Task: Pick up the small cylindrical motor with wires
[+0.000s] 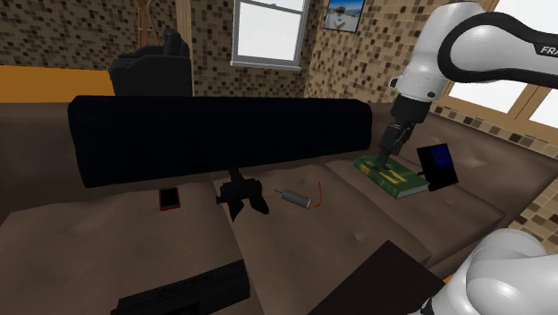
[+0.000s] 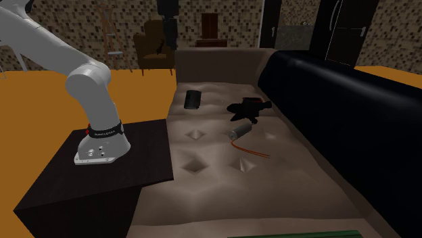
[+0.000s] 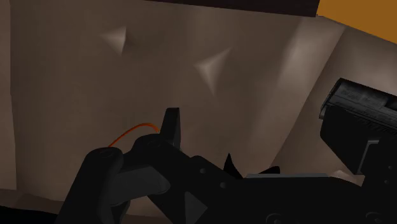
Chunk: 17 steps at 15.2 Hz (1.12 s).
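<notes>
The motor [image 1: 295,198] [image 2: 239,129] is a small grey cylinder lying on its side on the brown sofa seat [image 1: 304,242], and thin orange wires [image 2: 253,150] trail from it. My black gripper [image 1: 384,163] hangs high above the seat, toward the shoulder view's right of the motor, in line with a green book [image 1: 393,177]. In the wrist view the gripper [image 3: 264,127] is open, one slim finger [image 3: 170,127] and one broad finger [image 3: 359,124] standing far apart with seat fabric and the pointed tips of a black camera-like object between them. A loop of orange wire [image 3: 130,132] shows beside the slim finger; the motor body is hidden there.
A black camera-like object [image 1: 241,192] [image 2: 249,108] lies close to the motor, with a red-edged phone [image 1: 168,198] [image 2: 192,99] beyond it. A small black box with a blue face [image 1: 438,166] stands by the book. The dark sofa back [image 1: 224,134] runs behind. A flat black object [image 1: 183,291] lies near the seat's front.
</notes>
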Each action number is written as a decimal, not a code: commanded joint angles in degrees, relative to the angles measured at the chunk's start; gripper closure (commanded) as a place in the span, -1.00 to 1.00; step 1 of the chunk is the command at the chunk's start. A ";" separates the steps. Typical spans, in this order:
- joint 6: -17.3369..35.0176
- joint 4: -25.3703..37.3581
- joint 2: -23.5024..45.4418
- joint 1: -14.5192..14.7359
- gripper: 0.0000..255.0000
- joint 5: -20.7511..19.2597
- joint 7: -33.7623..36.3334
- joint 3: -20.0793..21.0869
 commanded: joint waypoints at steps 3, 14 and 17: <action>3.71 -1.44 2.43 0.06 -1.00 -0.37 -1.61 -0.88; 23.29 -3.41 20.95 0.77 -1.00 -0.70 -10.53 -5.34; 27.96 -2.17 27.16 1.09 -1.00 -0.05 -13.13 -6.35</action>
